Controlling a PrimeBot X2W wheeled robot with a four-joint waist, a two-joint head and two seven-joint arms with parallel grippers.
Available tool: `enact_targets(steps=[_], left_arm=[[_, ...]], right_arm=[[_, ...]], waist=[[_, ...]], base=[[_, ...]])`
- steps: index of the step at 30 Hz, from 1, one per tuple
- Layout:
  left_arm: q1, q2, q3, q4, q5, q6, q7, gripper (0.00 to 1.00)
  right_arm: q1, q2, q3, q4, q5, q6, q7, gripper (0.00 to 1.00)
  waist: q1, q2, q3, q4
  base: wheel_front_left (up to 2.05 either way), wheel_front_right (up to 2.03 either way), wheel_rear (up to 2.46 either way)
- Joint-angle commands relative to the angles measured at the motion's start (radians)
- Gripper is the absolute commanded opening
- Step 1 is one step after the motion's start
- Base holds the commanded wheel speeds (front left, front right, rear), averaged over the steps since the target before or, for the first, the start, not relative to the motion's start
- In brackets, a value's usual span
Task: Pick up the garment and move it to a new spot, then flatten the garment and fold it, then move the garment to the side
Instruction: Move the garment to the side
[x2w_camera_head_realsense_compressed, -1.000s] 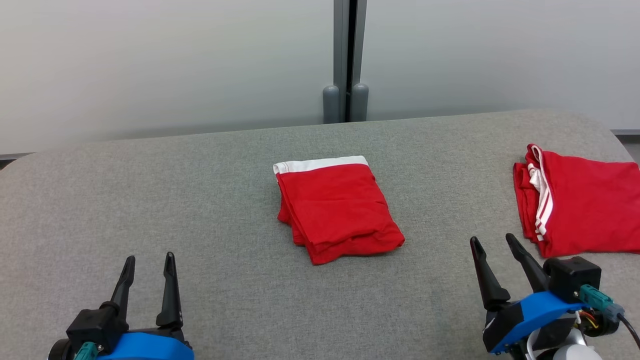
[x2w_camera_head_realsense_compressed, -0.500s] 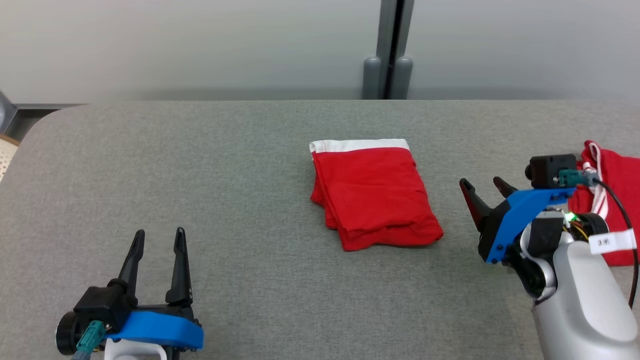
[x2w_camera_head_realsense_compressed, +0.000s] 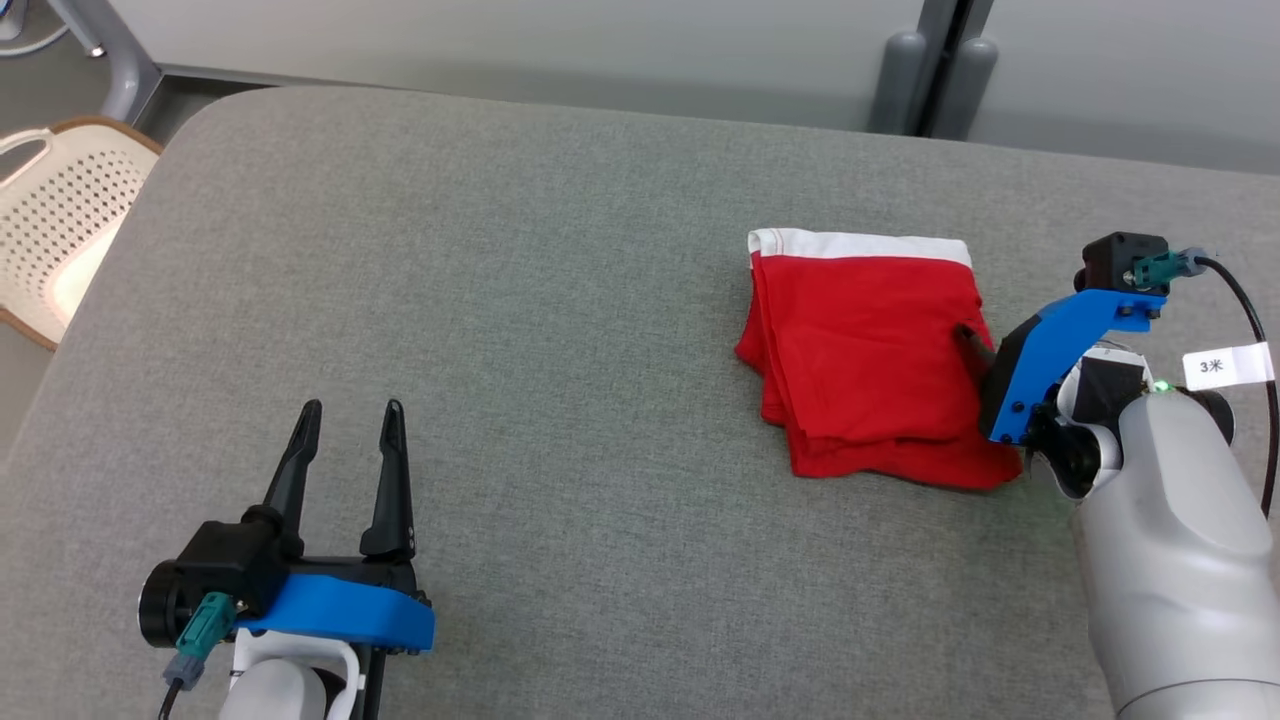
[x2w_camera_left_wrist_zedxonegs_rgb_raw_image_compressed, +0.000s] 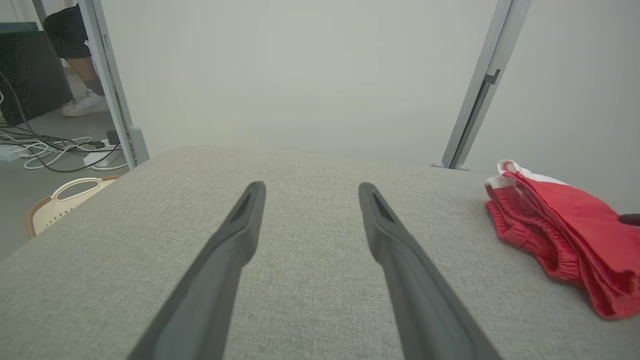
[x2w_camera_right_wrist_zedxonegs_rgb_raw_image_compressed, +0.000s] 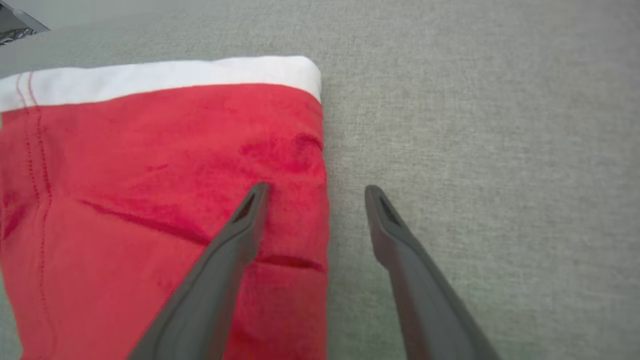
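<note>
The folded red garment lies toward the right side of the grey desk, its white waistband facing the far edge. The right end effector, fingers apart, straddles the garment's right edge. The left end effector rests, also spread, near the front-left corner. A clean move aside likely calls for pinching every layer together, low at the edge.

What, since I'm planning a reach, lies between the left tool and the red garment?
Bare grey surface, from left tool to garment, in the head view.
</note>
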Motion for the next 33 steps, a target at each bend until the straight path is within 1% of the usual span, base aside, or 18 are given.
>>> enact_targets(steps=[1,5,9,11,12,18,21,24,28,33], left_arm=[[-0.021,-0.006,-0.001,0.000,0.007,-0.004,-0.004,1.00],[-0.027,-0.013,0.001,0.003,0.009,-0.007,-0.004,1.00],[-0.022,-0.016,0.007,0.009,0.014,-0.009,-0.004,1.00],[-0.019,-0.017,0.010,0.010,0.016,-0.009,-0.004,1.00],[-0.019,-0.018,0.011,0.011,0.017,-0.011,-0.004,1.00],[-0.015,-0.018,0.031,0.000,0.017,-0.010,-0.004,1.00],[-0.003,-0.015,0.042,-0.006,0.020,-0.010,-0.004,1.00],[0.012,-0.011,0.057,-0.018,0.022,-0.007,-0.004,1.00],[0.028,-0.009,0.068,-0.040,0.026,-0.006,-0.004,1.00],[0.009,-0.003,0.066,-0.054,0.035,-0.011,-0.004,1.00]], right_arm=[[-0.027,0.000,-0.017,0.040,-0.014,0.001,-0.009,1.00],[-0.047,0.001,-0.016,0.143,-0.020,0.001,0.004,1.00],[-0.057,0.007,0.036,0.236,0.024,0.001,0.003,1.00],[-0.067,0.008,0.074,0.264,0.037,0.001,-0.004,0.37],[-0.073,0.008,0.098,0.270,0.037,0.001,-0.011,0.00],[-0.137,-0.011,0.219,0.238,-0.032,0.000,-0.063,0.00],[-0.165,-0.035,0.304,0.216,-0.051,0.000,-0.055,0.00],[-0.197,-0.059,0.399,0.181,-0.028,0.000,-0.031,0.00],[-0.224,-0.124,0.516,0.107,0.034,0.000,0.006,0.00],[-0.230,-0.237,0.608,-0.001,0.132,0.000,0.053,0.00]], waist=[[-0.0002,0.0000,0.026,0.027],[-0.0002,0.0000,0.031,0.036],[-0.0002,0.0000,0.025,0.031],[-0.0002,0.0000,0.022,0.020],[-0.0002,0.0000,0.021,0.015],[-0.0002,0.0000,0.012,-0.039],[-0.0002,0.0000,0.003,-0.080],[-0.0002,0.0000,-0.004,-0.138],[-0.0002,0.0000,-0.001,-0.216],[-0.0002,0.0000,0.027,-0.300]], base=[[0.00,0.00,0.00],[0.00,0.00,0.00],[0.00,0.00,0.00],[0.00,0.00,0.00],[0.00,0.00,0.00],[0.00,0.00,0.00],[0.00,0.00,0.00],[0.00,0.00,0.00],[0.00,0.00,0.00],[0.00,0.00,0.00]])
